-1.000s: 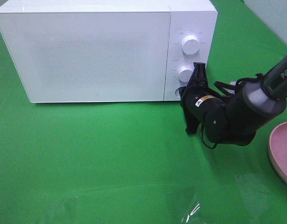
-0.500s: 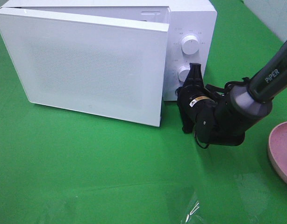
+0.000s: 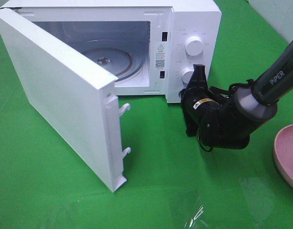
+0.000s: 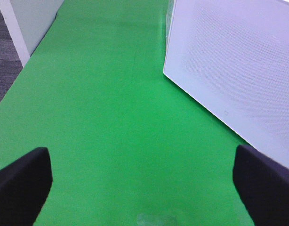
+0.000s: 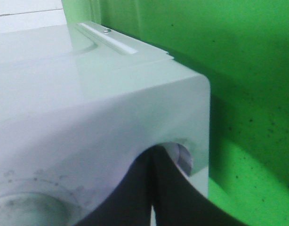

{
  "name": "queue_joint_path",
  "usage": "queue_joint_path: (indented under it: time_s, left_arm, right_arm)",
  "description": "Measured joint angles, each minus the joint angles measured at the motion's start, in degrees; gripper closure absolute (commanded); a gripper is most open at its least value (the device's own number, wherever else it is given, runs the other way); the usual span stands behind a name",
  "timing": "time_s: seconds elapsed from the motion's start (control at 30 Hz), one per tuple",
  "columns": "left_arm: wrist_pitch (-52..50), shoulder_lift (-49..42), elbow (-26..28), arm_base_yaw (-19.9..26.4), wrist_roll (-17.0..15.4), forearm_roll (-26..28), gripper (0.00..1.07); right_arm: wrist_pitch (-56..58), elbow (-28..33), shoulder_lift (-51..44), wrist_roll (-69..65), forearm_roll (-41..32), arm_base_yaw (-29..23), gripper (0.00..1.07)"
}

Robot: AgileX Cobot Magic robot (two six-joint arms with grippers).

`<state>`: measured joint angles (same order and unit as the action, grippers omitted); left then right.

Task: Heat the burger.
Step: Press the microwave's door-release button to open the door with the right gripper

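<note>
Exterior high: door (image 3: 65, 90) swung open within the last second; right claw (image 3: 200, 71) pinched closed at button (image 5: 183, 159); left claw (image 4: 143, 186) wide, empty. No burger in view; loading looks next.

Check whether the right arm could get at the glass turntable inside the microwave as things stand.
Probably yes. The door stands wide open to the left, nothing shows on the turntable, and the right gripper, shut, sits at the control panel right beside the opening.

Bright, even; wrist views fairly clear.
</note>
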<state>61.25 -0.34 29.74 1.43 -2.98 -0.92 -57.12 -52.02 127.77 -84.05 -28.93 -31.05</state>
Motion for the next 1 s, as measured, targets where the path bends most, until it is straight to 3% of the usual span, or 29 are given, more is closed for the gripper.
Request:
queue_joint_path:
  time_s: [0.57,1.0]
  left_arm:
    - [0.0,0.0,0.0,0.0,0.0,0.0,0.1]
    - [0.0,0.0,0.0,0.0,0.0,0.0,0.1]
  right_arm:
    - [0.69,1.2,-1.15,-2.12,1.66,0.17,1.07]
    - [3.67,5.84,-6.25,-3.04,7.91,1.03,1.07]
